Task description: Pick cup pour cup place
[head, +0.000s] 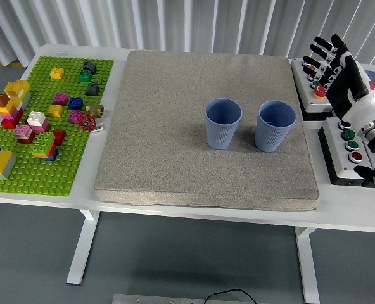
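The white table [194,212] fills most of the view, its near edge running across the lower part of the picture. On it lies a big grey mat [175,145], a thick rectangular slab covering the middle and reaching close to the near edge.

Left of the mat sits a green baseplate [67,164], studded and set lengthways from near to far. Loose and stacked bricks [38,136] in yellow, red, pink, white, blue, purple, brown and dark grey are scattered over it, most along its left side and far half.

At the right edge of the table stand two white button boxes. The far box [305,88] and the near box [337,149] each carry coloured round buttons, red and green among them.

The right hand [330,60] comes in from the right edge, its white and black forearm angled over the near box. It hangs above the far box with its black fingers [319,45] stretched out and slightly spread, pointing far and left, and it grips nothing. It is well apart from both cups.

Two blue ribbed cups stand upright on the right half of the mat, side by side and not touching. The left cup [223,124] is just left of the right cup [275,126]. Their insides look blue; what they hold, if anything, I cannot tell.
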